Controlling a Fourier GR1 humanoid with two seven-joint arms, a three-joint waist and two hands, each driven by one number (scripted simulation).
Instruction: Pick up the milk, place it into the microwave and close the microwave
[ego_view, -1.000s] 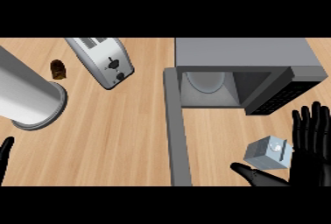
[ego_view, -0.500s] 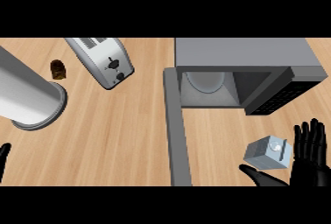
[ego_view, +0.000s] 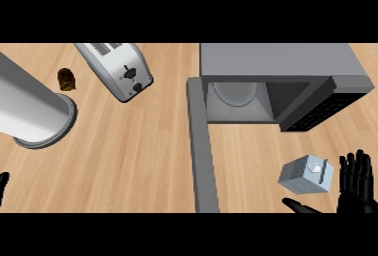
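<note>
The right hand (ego_view: 356, 186), fingers spread apart, is flanking the milk (ego_view: 306, 175) on the tabletop (ego_view: 133, 150); closing squarely around the carton should steady the lift toward the open microwave (ego_view: 280, 75).

A pale wood grain is shown on the counter (ego_view: 133, 165). The microwave (ego_view: 280, 62) is grey (its inside lighter), the milk (ego_view: 306, 175) silvery blue-grey, the right hand (ego_view: 356, 187) black.

no readable text or labels anywhere
</note>
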